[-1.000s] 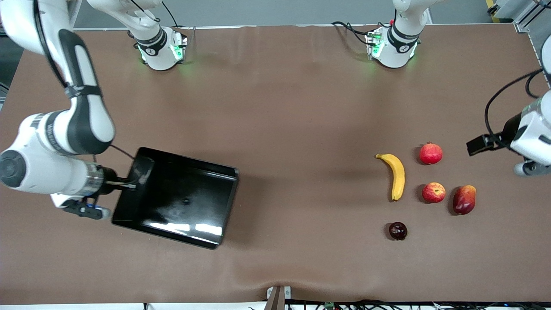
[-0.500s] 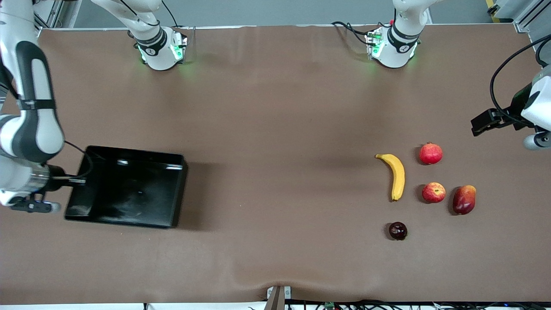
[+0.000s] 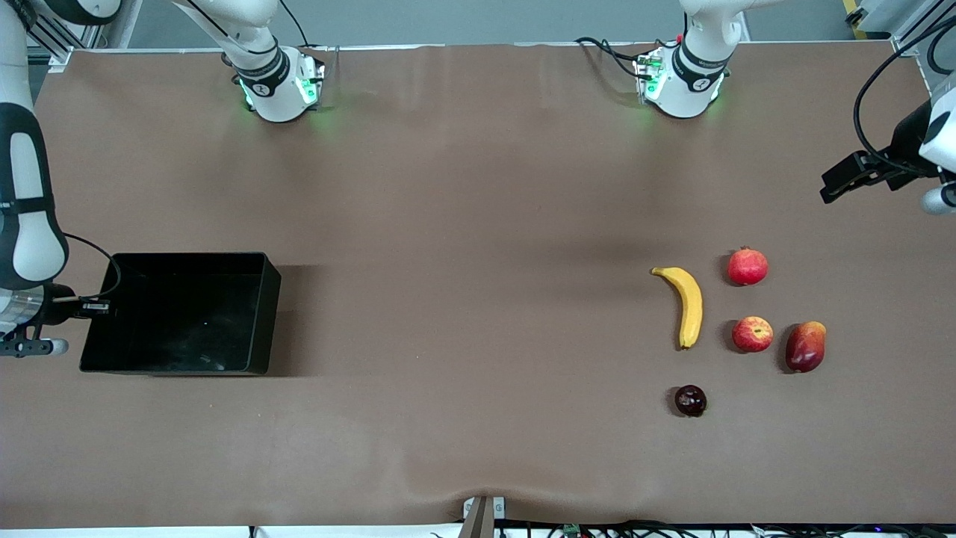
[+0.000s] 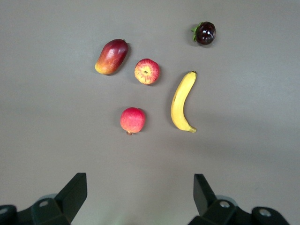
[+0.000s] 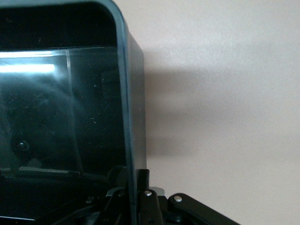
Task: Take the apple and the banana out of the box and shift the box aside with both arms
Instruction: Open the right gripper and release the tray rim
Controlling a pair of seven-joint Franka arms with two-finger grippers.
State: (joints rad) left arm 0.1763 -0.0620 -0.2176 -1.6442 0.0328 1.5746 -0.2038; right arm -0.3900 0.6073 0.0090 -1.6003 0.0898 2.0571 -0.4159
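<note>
Front view: the box (image 3: pixel 179 314) hangs empty in the air at the right arm's end of the table, and the right gripper (image 3: pixel 95 305) is clamped shut on the wall at that end. The banana (image 3: pixel 690 305) and the apple (image 3: pixel 752 334) lie on the bare table at the left arm's end, well apart from the box, so I judge both fruit removals done. The left gripper (image 3: pixel 830 187) hangs in the air over the table edge near the fruit, holding nothing; this arm waits.

Left wrist view: the left gripper's (image 4: pixel 139 194) fingers stand wide apart and empty. Below and ahead of them lie the banana (image 4: pixel 182 100), the apple (image 4: pixel 147 71), a plain red round fruit (image 4: pixel 132 120), a mango (image 4: pixel 111 56) and a dark fruit (image 4: pixel 205 33), all resting loose on the table.

Right wrist view: the right gripper (image 5: pixel 132 187) pinches the thin wall of the box (image 5: pixel 61 112), 1 finger inside, 1 outside. The inside shows no fruit.

What seems left: setting the box down and letting go of it, if this spot counts as aside. Only 1 arm has hold of it now.
</note>
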